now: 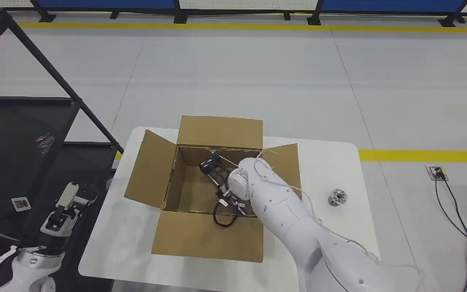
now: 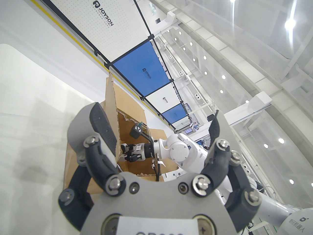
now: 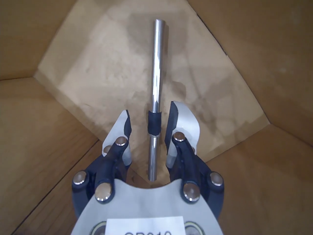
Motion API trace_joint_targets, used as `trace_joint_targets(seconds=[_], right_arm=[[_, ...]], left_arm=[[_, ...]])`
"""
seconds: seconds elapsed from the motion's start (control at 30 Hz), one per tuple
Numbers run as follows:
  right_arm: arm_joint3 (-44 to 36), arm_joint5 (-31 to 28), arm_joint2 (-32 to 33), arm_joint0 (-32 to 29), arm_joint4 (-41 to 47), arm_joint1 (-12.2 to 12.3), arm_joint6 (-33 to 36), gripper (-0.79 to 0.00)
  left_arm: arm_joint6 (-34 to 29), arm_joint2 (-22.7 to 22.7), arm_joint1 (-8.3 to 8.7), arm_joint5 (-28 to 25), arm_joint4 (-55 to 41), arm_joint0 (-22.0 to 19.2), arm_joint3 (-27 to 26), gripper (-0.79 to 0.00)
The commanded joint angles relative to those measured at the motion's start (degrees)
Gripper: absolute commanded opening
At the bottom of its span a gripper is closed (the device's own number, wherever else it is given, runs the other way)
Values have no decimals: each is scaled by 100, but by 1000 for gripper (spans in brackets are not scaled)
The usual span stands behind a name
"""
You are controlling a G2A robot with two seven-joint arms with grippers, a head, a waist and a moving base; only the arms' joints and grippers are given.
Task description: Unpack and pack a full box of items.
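An open cardboard box (image 1: 208, 235) stands on the white table (image 1: 332, 164), its flaps spread outward. My right arm reaches down into it, with the right gripper (image 1: 212, 165) near the middle. On the box floor (image 3: 110, 62) lies a shiny metal rod (image 3: 157, 62) with a black band (image 3: 154, 123). The right gripper (image 3: 149, 110) is open and straddles the rod at the band, with a gap on each side. My left gripper (image 2: 156, 116) is open and holds nothing, tilted upward beside the table's left edge (image 1: 69, 193).
A small shiny metal part (image 1: 336, 197) sits on the table to the right of the box. A black frame with netting (image 1: 36, 146) stands left of the table. The box's left flap (image 2: 111, 103) rises close to the left gripper.
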Motion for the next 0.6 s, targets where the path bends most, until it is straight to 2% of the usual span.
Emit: trace_joint_targets(seconds=[0.0,0.4,0.53,0.57], right_arm=[[-4,-249,73,44,93,43,-40,-431],[-483,-1042,410,112,232,429,-404,-394],[-928,-1161,567,33,210,654,-418,-286],[-1083,-1144,617,-7,195,723,-415,-215]], left_arm=[[0,0,0,0,0,0,0,0],[0,0,0,0,0,0,0,0],[0,0,0,0,0,0,0,0],[0,0,0,0,0,0,0,0]])
